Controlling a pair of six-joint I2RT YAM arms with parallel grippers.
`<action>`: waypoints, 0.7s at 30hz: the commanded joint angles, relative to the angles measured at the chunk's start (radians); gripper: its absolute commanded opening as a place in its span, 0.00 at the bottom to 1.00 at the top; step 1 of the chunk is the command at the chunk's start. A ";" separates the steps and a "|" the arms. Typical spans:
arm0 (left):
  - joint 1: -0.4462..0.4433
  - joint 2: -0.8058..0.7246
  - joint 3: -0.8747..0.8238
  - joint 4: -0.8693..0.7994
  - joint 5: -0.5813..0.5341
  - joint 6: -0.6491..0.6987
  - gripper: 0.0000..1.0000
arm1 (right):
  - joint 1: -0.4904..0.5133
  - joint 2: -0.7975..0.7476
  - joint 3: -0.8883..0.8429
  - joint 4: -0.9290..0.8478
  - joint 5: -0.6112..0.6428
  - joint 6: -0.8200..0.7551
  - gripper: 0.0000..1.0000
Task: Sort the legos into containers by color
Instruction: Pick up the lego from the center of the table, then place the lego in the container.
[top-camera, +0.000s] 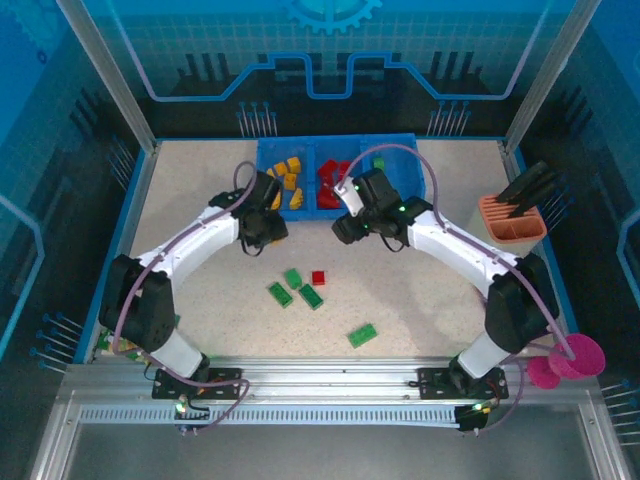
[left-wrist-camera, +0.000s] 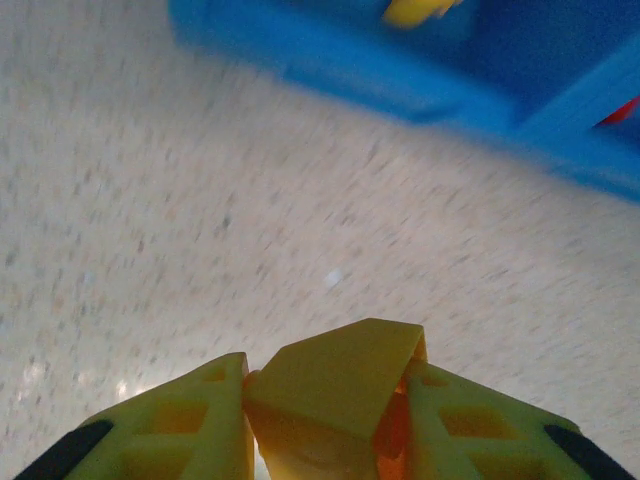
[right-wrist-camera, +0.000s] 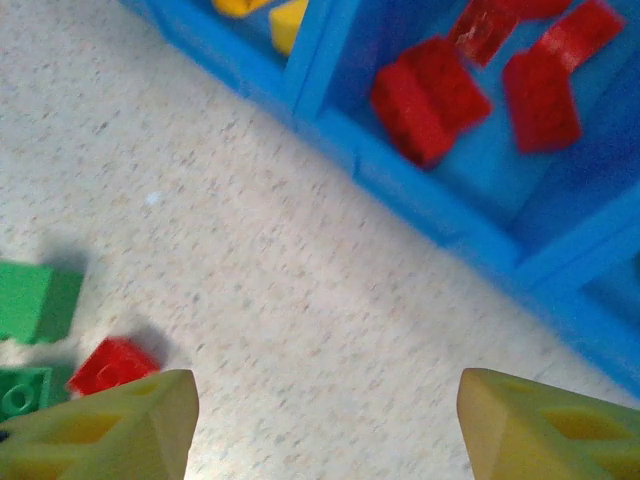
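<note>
The legos lie in 2 groups. Sorted ones sit in the blue tray (top-camera: 335, 146) at the far middle of the desk (top-camera: 190, 200). Yellow and orange bricks (top-camera: 286, 180) are in its left compartment, red bricks (top-camera: 330, 182) in the middle one, and a green brick (top-camera: 378, 163) in the right one. 5 loose ones rest on the desk in front of the tray: 4 loose green bricks (top-camera: 293, 278) and 1 loose red brick (top-camera: 318, 277) among them.

The left tool (left-wrist-camera: 325, 375) is clamped on a yellow brick (left-wrist-camera: 335, 385), held over bare desk near the tray's near wall. The right tool (right-wrist-camera: 327, 392) is spread wide with nothing between its fingers (right-wrist-camera: 110, 430), also near that wall.

The desk is pale, speckled and blue-edged. Blue translucent panels on a metal frame enclose it. A salmon holder (top-camera: 510, 220) with black tools stands at the right, and a pink cup (top-camera: 577, 355) sits past the near right corner.

The top view gives the layout and both arms bent inward toward the tray. The left wrist view, blurred, gives the grip itself. The right wrist view gives the loose red brick and 2 green ones close by its left finger, and the tray's red bricks in detail.
</note>
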 joint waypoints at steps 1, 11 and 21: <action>0.030 0.055 0.094 -0.047 -0.035 0.092 0.32 | 0.026 -0.082 -0.078 -0.087 -0.064 0.126 0.70; 0.111 0.361 0.487 -0.025 -0.094 0.212 0.33 | 0.197 -0.330 -0.414 -0.163 -0.030 0.520 0.75; 0.151 0.716 0.914 -0.139 -0.112 0.275 0.35 | 0.331 -0.436 -0.545 -0.207 0.008 0.790 0.80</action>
